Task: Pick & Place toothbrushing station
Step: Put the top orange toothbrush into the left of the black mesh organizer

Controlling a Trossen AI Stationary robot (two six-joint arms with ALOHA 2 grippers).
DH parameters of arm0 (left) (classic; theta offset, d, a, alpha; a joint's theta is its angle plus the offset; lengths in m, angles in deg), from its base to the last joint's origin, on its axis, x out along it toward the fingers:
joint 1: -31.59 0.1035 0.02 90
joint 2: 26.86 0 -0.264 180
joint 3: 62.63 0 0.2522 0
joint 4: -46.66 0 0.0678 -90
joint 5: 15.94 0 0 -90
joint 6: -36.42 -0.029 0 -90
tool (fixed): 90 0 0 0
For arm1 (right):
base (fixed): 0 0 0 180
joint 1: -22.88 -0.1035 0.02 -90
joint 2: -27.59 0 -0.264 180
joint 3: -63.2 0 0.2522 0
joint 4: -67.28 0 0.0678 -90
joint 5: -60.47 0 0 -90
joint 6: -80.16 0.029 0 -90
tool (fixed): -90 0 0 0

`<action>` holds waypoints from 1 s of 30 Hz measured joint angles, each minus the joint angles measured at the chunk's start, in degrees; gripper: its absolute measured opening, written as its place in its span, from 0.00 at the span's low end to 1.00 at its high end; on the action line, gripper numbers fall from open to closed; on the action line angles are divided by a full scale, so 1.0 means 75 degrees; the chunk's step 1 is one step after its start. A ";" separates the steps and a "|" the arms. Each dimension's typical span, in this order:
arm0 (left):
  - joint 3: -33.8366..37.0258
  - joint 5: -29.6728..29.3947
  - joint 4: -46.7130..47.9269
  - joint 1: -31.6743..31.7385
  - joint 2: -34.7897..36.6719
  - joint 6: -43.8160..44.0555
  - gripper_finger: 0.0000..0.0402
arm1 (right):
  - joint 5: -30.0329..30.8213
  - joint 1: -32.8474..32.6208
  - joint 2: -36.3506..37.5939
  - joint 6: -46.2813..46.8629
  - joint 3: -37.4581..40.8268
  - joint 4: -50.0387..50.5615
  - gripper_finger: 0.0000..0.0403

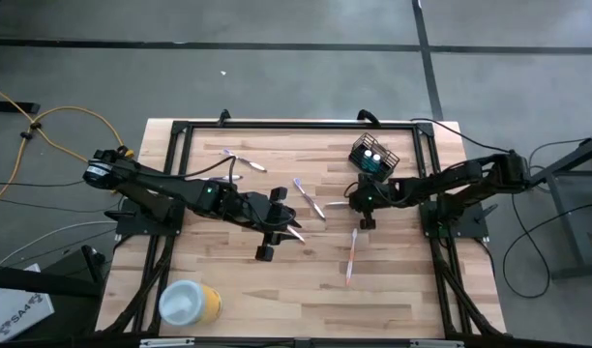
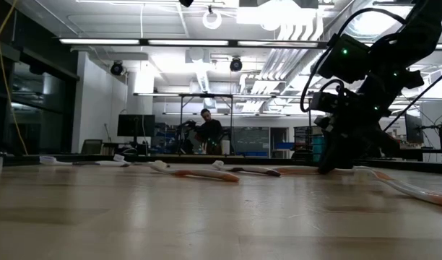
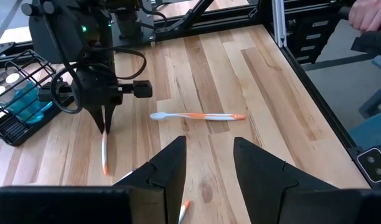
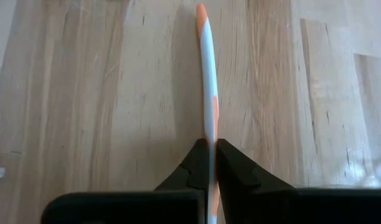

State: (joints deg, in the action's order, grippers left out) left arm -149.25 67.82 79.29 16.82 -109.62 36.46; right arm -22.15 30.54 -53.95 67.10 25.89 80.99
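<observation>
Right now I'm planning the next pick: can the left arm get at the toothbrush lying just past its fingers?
Probably yes. The left gripper is open, facing the orange-and-white toothbrush, with bare wood between. The right gripper, shut on another toothbrush, is off to one side.

Off-task items on the bench (image 1: 393, 290)
A yellow cylinder with a white top (image 1: 190, 304) lies at lower left; a person (image 2: 209, 131) sits far behind.
</observation>
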 joint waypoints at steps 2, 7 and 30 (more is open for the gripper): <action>0.0000 -0.0002 0.0000 0.0002 0.0000 0.0001 0.32 | 0.0011 0.0000 0.0003 0.0000 -0.0007 -0.0002 0.01; 0.0000 0.0000 0.0000 0.0000 0.0000 -0.0001 0.32 | 0.0118 -0.0112 -0.0007 -0.0039 -0.0180 0.0075 0.01; 0.0000 0.0118 0.0000 0.0003 0.0000 -0.0001 0.32 | 0.2726 -0.2456 0.0003 -0.0209 -0.2657 0.3755 0.01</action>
State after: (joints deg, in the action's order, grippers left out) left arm -149.25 68.71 79.29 16.85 -109.62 36.45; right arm -1.71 12.12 -53.92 65.53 5.96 109.15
